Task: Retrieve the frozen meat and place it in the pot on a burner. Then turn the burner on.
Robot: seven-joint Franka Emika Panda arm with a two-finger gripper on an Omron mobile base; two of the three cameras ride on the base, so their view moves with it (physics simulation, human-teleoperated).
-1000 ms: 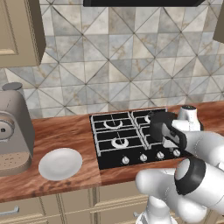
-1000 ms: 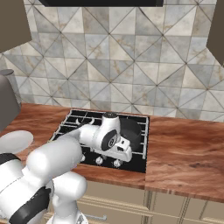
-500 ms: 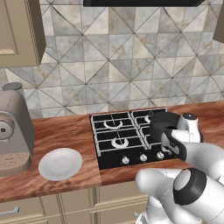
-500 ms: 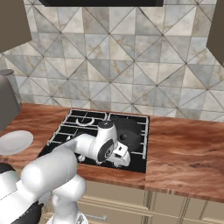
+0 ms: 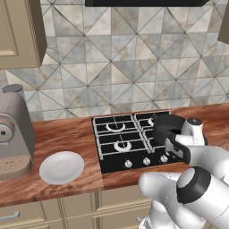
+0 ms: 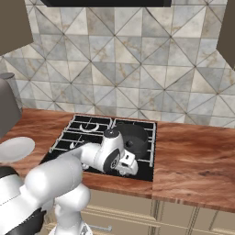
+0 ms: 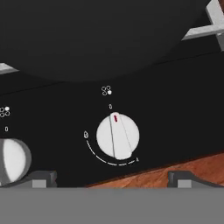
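The black pot (image 5: pixel 167 124) sits on the right front burner of the cooktop (image 5: pixel 117 143), and its dark wall (image 7: pixel 100 39) takes up the top of the hand view. The frozen meat is out of sight. My gripper (image 7: pixel 113 179) is open, low at the cooktop's front edge, facing a small silver knob (image 7: pixel 117 136). Its fingertips (image 7: pixel 41 178) stand wide on either side of that knob without touching it. The knob's red mark points up at the 0. In the right base view the hand (image 6: pixel 127 163) hangs just in front of the pot (image 6: pixel 134 137).
A second knob (image 7: pixel 12 160) lies to the left of the first. A white plate (image 5: pixel 61 167) rests on the wooden counter left of the cooktop, with a grey coffee machine (image 5: pixel 13 134) beyond it. Bare wooden counter (image 6: pixel 193 156) stretches right of the cooktop.
My hand has come down from beside the pot towards the knob row at the cooktop's front edge. Pot and plate have stayed put.
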